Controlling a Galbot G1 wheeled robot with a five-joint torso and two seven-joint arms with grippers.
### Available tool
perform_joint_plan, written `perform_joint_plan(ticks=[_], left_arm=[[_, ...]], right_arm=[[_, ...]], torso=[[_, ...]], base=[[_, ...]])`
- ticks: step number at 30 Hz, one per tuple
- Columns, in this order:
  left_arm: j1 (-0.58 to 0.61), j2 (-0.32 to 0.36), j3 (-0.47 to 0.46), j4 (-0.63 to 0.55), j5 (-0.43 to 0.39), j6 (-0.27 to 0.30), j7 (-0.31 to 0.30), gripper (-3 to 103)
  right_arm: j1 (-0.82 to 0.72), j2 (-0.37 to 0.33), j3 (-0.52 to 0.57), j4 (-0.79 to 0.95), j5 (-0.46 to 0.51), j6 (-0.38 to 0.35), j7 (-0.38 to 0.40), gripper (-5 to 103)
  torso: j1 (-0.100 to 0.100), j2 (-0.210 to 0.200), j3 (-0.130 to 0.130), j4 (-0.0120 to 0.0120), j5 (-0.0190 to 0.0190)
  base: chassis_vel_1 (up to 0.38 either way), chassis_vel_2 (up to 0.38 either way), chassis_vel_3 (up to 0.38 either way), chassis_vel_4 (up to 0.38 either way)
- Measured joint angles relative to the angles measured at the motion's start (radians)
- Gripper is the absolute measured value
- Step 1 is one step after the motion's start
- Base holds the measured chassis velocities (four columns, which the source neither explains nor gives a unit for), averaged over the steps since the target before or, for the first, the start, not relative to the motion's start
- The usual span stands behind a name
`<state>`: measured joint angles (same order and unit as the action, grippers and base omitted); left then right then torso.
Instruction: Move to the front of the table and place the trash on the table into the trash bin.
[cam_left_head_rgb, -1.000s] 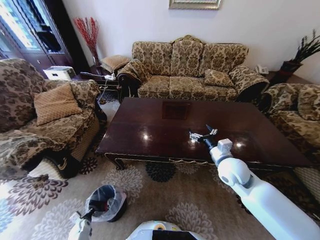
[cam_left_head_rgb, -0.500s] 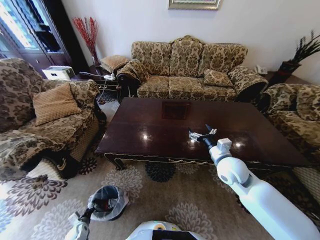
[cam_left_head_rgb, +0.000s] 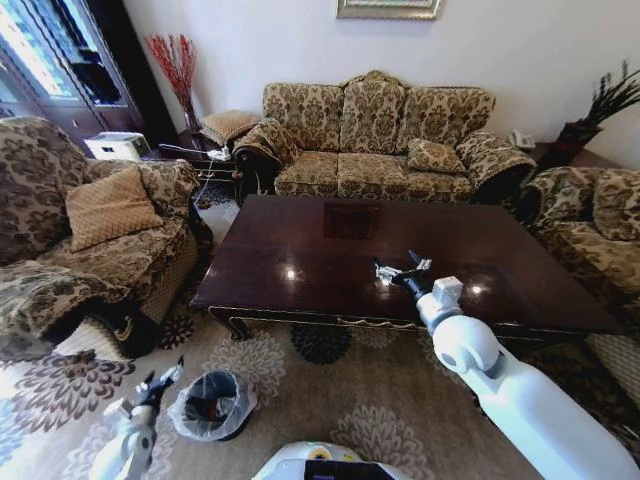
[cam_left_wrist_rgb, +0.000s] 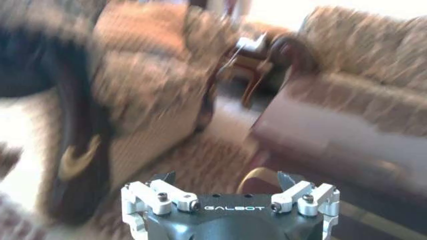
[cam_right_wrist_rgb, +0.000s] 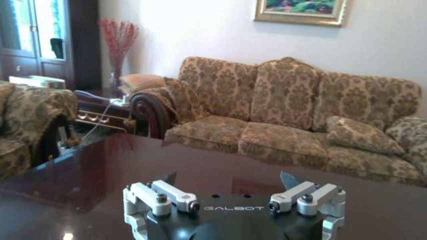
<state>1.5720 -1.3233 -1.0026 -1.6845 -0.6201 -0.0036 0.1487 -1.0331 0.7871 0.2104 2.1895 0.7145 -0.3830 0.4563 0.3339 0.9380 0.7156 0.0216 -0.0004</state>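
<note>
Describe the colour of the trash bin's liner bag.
Translucent white over a dark trash bin, clearest in the head view.

Readable only as "GALBOT", in pale capitals on the dark mount of the left gripper (cam_left_wrist_rgb: 229, 180) at the lower centre of its wrist view, and likewise on the right gripper (cam_right_wrist_rgb: 230, 180).

Dark reddish-brown glossy table (cam_left_head_rgb: 300, 250) — gold damask-patterned sofa (cam_left_head_rgb: 380, 135) — dark trash bin (cam_left_head_rgb: 210, 405), white liner.
</note>
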Motion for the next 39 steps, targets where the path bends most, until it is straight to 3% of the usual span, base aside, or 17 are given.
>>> perform_joint_plan(ticks=[1, 3, 4, 6, 9, 19, 22, 31, 36, 39], left_arm=[[0.0, 0.0, 0.0, 0.0, 0.0, 0.0, 0.0, 100], [0.028, -0.016, 0.001, -0.156, 0.003, -0.002, -0.021, 100], [0.028, -0.016, 0.001, -0.156, 0.003, -0.002, -0.021, 100], [0.038, -0.037, 0.01, -0.287, 0.021, 0.002, -0.041, 100], [0.039, -0.065, 0.039, -0.44, 0.05, 0.044, -0.083, 100], [0.078, -0.11, 0.097, -0.642, 0.145, 0.099, -0.154, 100], [0.116, -0.146, 0.112, -0.724, 0.166, 0.149, -0.18, 100], [0.118, -0.137, 0.14, -0.747, 0.159, 0.199, -0.214, 100], [0.113, -0.12, 0.149, -0.734, 0.154, 0.203, -0.214, 100], [0.112, -0.11, 0.159, -0.724, 0.153, 0.204, -0.211, 100]], right_arm=[[0.0, 0.0, 0.0, 0.0, 0.0, 0.0, 0.0, 100], [-0.048, 0.015, 0.048, 0.01, -0.013, -0.001, 0.004, 100], [-0.048, 0.015, 0.048, 0.01, -0.013, -0.001, 0.004, 100], [-0.123, 0.032, 0.106, 0.018, -0.042, 0.0, -0.011, 100], [-0.21, 0.053, 0.17, 0.039, -0.073, -0.004, -0.041, 100], [-0.25, 0.09, 0.177, 0.099, -0.089, -0.03, -0.029, 100], [-0.291, 0.133, 0.183, 0.122, -0.151, -0.034, -0.033, 100], [-0.434, 0.217, 0.28, 0.181, -0.278, 0.007, -0.078, 100], [-0.544, 0.246, 0.403, 0.191, -0.313, 0.047, -0.143, 100], [-0.623, 0.26, 0.49, 0.191, -0.31, 0.082, -0.18, 100]], torso=[[0.0, 0.0, 0.0, 0.0, 0.0], [0.0, 0.0, 0.0, 0.0001, 0.0007], [0.0, 0.0, 0.0, 0.0001, 0.0007], [0.0, 0.0, 0.0, -0.0006, 0.0006], [0.0, 0.0, 0.0, -0.0007, 0.0007], [0.0, 0.0, 0.0, 0.0, 0.0004], [0.0, 0.0, 0.0, 0.0001, 0.0003], [0.0, 0.0, 0.0, -0.0006, 0.0003], [0.0, 0.0, 0.0, -0.0006, 0.0012], [0.0, 0.0, 0.0, -0.0002, -0.0004]], base=[[0.0, 0.0, 0.0, 0.0], [0.0, 0.0, 0.0, 0.0], [0.0, 0.0, 0.0, 0.0], [0.0, 0.0, 0.0, 0.0], [0.0, 0.0, 0.0, 0.0], [-0.027, -0.029, 0.032, 0.029], [-0.135, -0.14, 0.143, 0.144], [-0.237, -0.242, 0.219, 0.243], [-0.191, -0.251, 0.158, 0.235], [-0.125, -0.199, 0.129, 0.186]])
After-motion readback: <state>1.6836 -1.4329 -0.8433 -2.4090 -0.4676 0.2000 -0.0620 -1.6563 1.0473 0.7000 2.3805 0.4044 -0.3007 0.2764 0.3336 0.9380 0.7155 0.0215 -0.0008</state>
